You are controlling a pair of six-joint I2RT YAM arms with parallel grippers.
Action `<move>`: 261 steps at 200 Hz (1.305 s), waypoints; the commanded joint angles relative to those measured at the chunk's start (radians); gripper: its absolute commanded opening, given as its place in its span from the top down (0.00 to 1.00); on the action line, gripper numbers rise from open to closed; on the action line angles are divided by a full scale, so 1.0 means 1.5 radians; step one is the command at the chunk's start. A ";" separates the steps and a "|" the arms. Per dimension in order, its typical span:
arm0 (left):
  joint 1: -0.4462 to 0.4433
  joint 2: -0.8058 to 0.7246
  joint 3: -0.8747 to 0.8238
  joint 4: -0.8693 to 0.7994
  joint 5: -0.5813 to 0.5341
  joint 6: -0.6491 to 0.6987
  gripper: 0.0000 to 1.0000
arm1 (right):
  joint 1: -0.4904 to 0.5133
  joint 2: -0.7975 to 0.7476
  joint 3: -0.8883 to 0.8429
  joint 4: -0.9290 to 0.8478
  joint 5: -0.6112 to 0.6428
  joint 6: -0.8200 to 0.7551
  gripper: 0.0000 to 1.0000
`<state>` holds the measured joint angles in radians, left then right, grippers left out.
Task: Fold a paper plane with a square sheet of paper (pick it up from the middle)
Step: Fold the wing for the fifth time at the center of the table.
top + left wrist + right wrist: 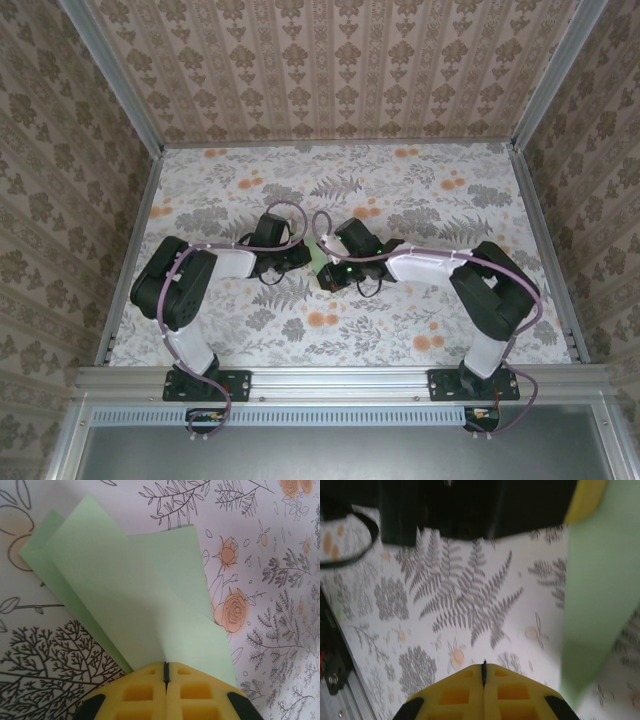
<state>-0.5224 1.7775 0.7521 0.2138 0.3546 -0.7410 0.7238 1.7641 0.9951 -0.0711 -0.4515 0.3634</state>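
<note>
Top view looks steeply down from behind the arm bases at the frame's bottom edge, taking in the whole worktop. Wrist views sit close above it, looking past the left tool and right tool; all share the green paper.

Floral tablecloth lies between brown patterned walls

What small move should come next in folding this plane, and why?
Probably slide the shut right claw across onto the paper to press its flaps flat. The left claw, shut, seems to pinch the paper at its crease; the folded layers lie splayed, and the right claw hangs beside the paper, holding nothing.
</note>
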 commanded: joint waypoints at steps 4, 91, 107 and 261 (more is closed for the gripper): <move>-0.004 0.088 -0.056 -0.152 -0.111 0.013 1.00 | -0.005 0.051 0.024 0.022 0.012 0.024 0.96; -0.005 0.093 -0.051 -0.160 -0.116 0.019 1.00 | -0.033 0.083 -0.065 0.093 -0.027 0.043 0.97; -0.005 0.096 -0.051 -0.161 -0.116 0.019 1.00 | -0.034 0.066 -0.102 0.101 -0.027 0.047 0.97; -0.028 -0.106 0.115 -0.335 -0.048 0.048 0.79 | -0.135 -0.156 -0.104 -0.012 0.073 0.073 0.59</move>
<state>-0.5529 1.7016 0.8486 -0.0841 0.3149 -0.6876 0.5644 1.5692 0.8112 -0.0353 -0.4004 0.4549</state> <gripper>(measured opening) 0.163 0.352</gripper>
